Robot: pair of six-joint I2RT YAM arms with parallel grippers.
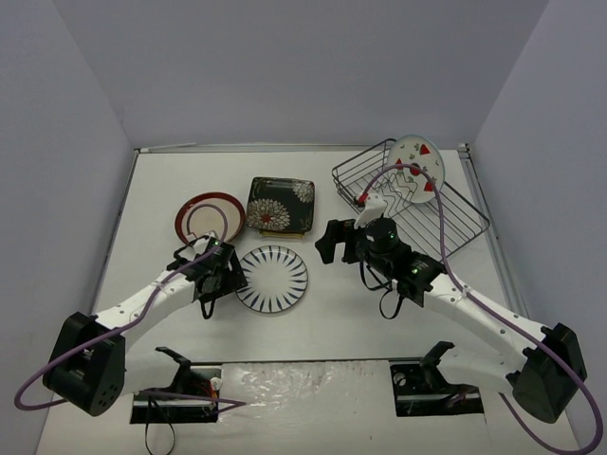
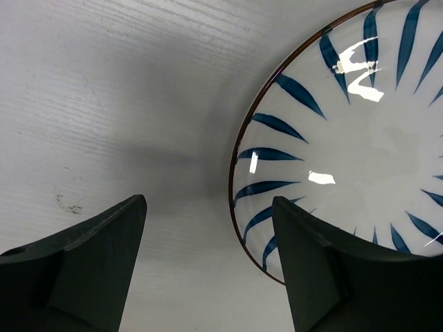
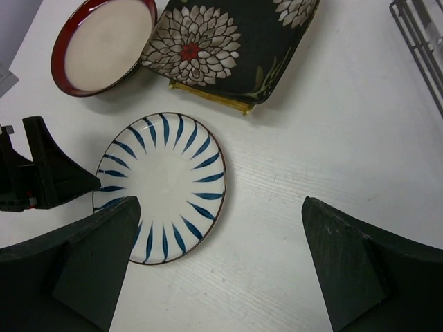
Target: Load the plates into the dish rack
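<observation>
The white plate with dark radial stripes (image 1: 272,278) lies flat on the table. My left gripper (image 1: 226,277) is low at its left edge, open. In the left wrist view the striped plate (image 2: 346,138) has its rim between the jaws, the right finger (image 2: 325,277) over the plate and the left finger over bare table. My right gripper (image 1: 334,245) hovers open to the right of the striped plate (image 3: 163,187), holding nothing. A watermelon plate (image 1: 417,156) stands upright in the dish rack (image 1: 455,213). The red-rimmed cream plate (image 1: 209,216) and the black floral square plate (image 1: 281,204) lie further back.
A yellow stand's edge (image 3: 211,99) shows under the floral plate (image 3: 228,41). The rack's corner (image 3: 415,28) is at the upper right of the right wrist view. Grey walls enclose the table on three sides. Both arm bases stand at the near edge.
</observation>
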